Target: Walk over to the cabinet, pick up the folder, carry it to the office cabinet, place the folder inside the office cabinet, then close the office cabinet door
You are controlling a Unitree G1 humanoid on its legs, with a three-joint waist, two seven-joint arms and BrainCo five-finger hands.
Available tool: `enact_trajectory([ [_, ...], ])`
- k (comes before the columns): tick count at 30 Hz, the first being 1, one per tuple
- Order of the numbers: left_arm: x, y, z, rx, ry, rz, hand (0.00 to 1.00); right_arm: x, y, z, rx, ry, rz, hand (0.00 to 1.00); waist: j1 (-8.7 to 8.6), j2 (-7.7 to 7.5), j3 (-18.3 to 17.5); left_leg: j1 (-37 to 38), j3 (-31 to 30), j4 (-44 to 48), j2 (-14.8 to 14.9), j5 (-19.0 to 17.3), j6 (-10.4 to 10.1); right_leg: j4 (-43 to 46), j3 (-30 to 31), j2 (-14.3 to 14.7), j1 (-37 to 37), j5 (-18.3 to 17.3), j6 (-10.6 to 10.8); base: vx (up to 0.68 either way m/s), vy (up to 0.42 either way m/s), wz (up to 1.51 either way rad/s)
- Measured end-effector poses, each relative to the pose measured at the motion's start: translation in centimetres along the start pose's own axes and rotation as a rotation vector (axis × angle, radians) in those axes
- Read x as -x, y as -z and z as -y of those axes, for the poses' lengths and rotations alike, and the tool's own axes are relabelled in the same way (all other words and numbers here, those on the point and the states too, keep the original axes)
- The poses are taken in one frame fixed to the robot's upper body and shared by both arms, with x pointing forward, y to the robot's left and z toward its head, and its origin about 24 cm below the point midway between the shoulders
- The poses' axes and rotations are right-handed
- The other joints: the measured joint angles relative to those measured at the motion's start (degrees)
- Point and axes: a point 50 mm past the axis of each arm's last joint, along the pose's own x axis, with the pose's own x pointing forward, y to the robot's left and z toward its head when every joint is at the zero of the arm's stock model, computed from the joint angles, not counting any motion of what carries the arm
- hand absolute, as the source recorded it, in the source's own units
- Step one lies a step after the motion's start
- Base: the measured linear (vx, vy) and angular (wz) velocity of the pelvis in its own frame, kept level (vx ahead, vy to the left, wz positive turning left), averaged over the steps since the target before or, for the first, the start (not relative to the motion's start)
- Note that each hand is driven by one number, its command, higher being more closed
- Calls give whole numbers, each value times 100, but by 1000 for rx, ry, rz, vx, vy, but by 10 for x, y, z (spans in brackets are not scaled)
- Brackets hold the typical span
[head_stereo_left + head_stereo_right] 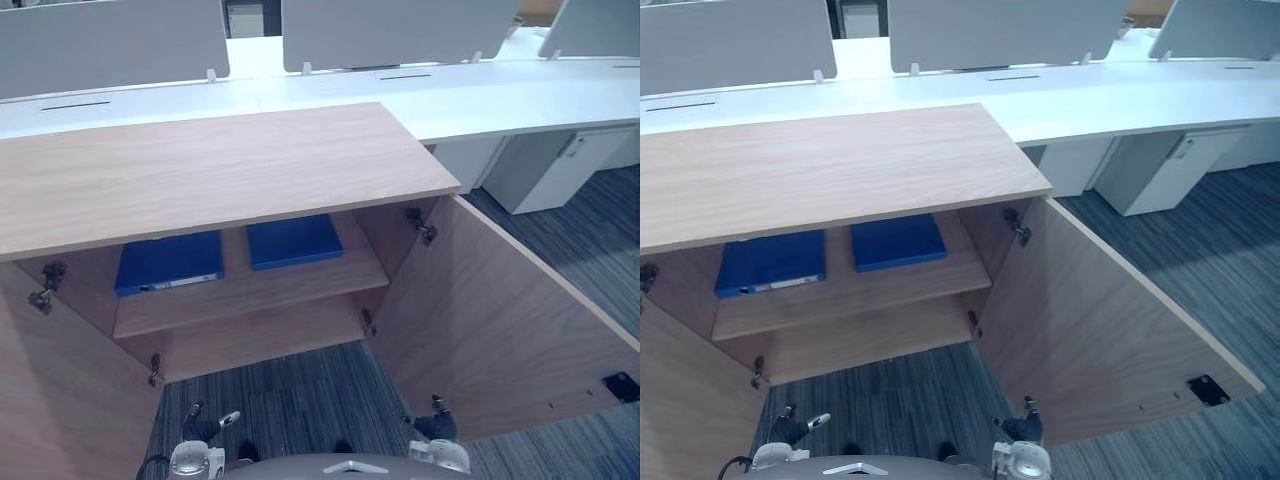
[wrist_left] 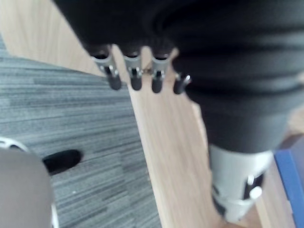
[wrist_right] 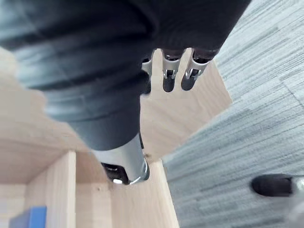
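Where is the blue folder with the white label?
In the left eye view the labelled folder lies flat on the shelf of the open cabinet, left side, beside a second blue folder on its right.

From my station I saw a long white desk (image 1: 520, 100) running across the back. Grey partition screens (image 1: 400, 30) stood along its far edge on small white brackets (image 1: 211, 75). Narrow dark slots (image 1: 75, 104) were cut into the desk top near that far edge, one toward the left end and others further right. Under the desk's right part stood a white pedestal unit (image 1: 560, 165). Grey striped carpet (image 1: 290, 400) covered the floor. A small black plate (image 1: 620, 385) showed low at the right, fixed to the inside of the open right cabinet door.
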Motion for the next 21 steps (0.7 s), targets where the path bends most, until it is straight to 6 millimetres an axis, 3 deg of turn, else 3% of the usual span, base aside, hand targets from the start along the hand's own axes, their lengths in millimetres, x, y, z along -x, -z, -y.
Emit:
enact_trajectory([
  [4, 2, 5, -2, 9, -11, -16, 0, -3, -26, 44, -141, 215, 114, 0, -86, 37, -63, 12, 244, 1, 1, -107, -11, 43, 284, 33, -172, 0, 0, 59, 13, -34],
  [7, 2, 5, -2, 11, -13, -18, 0, 0, -33, 67, -201, 336, 146, 0, -114, 77, -90, 88, 435, 20, 6, -173, -45, 62, 440, 59, -204, 27, -2, 88, 10, -35],
  [15, 1, -17, -8, 69, -42, 71, 0, 5, -36, 96, -406, 518, 152, 0, -165, 103, -149, 240, 694, 38, 19, -287, -20, 59, 622, 85, -169, 31, 11, 74, 7, -18],
  [21, 1, -14, -11, 96, -57, 59, 0, 5, -35, 115, -546, 600, 151, 0, -186, 164, -207, 328, 777, 37, 15, -353, -49, 165, 693, 62, -180, -51, 11, -7, 6, -7],
])
